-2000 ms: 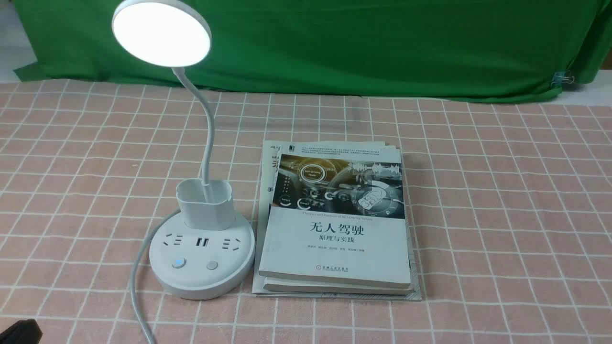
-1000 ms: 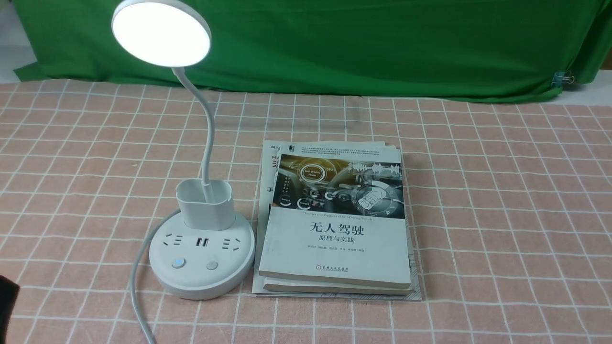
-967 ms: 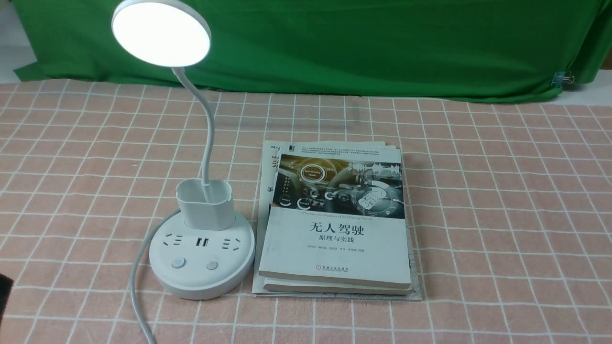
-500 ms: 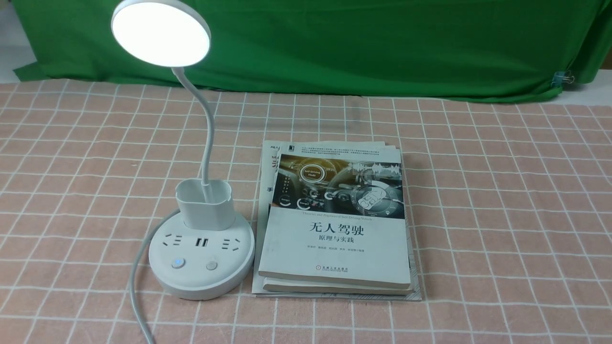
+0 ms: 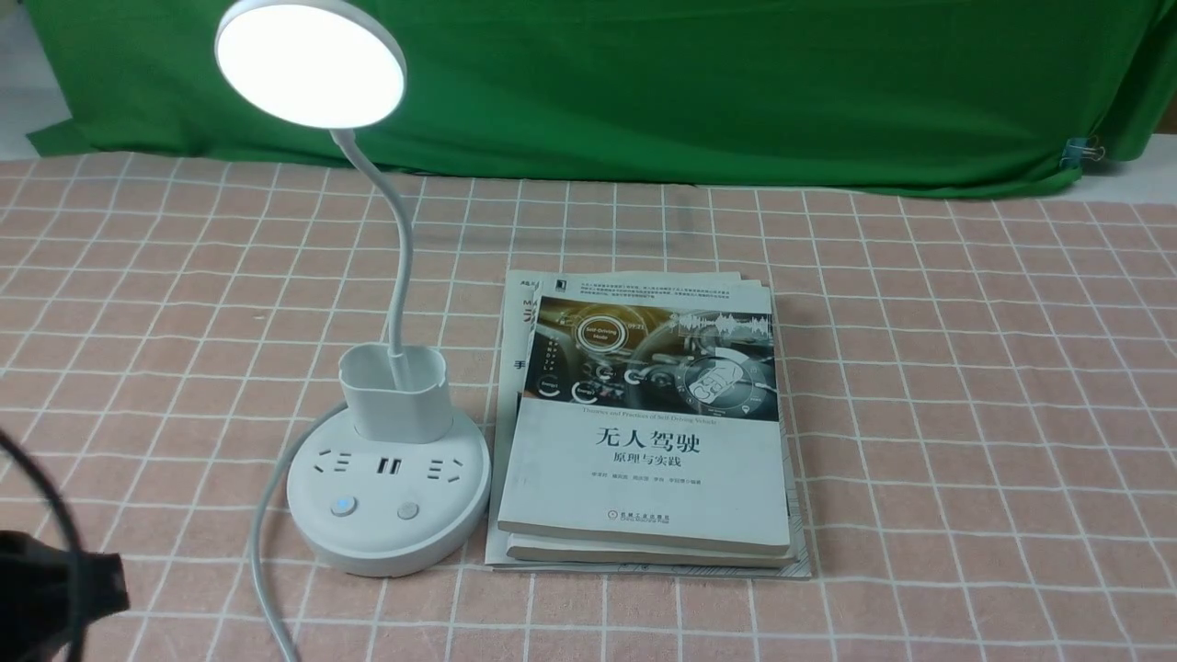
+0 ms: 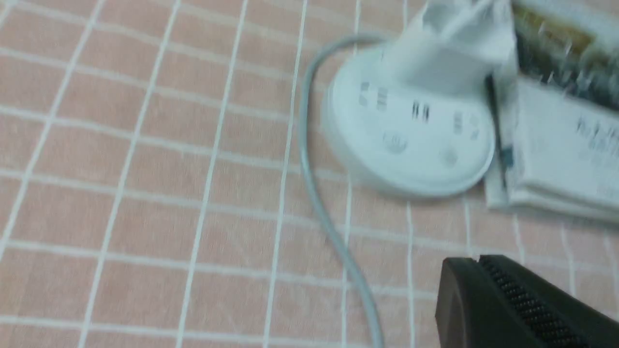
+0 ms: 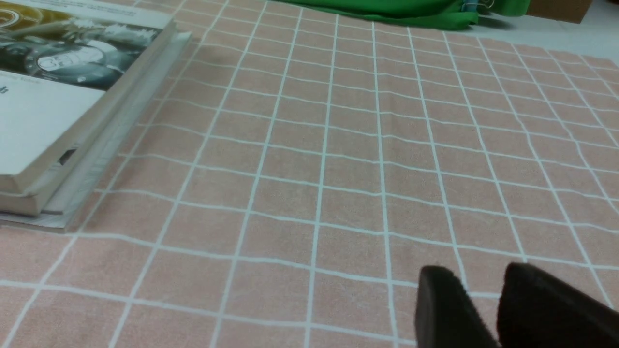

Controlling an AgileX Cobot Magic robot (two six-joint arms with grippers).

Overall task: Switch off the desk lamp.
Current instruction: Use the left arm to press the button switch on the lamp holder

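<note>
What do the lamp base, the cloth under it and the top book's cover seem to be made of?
The lamp base: likely matte white moulded plastic; smooth, rounded rim.
The cloth: apparently woven fabric, pink with white grid; soft wrinkles show.
The top book's cover: probably coated printed paper, slight sheen; the stock is unclear.

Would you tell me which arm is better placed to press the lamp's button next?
Left: the left gripper hovers near the desk lamp, which stands on that side; the right gripper faces only cloth beyond the books.

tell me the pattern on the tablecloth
The tablecloth is pink with a white grid, clearest in the front view.
</note>
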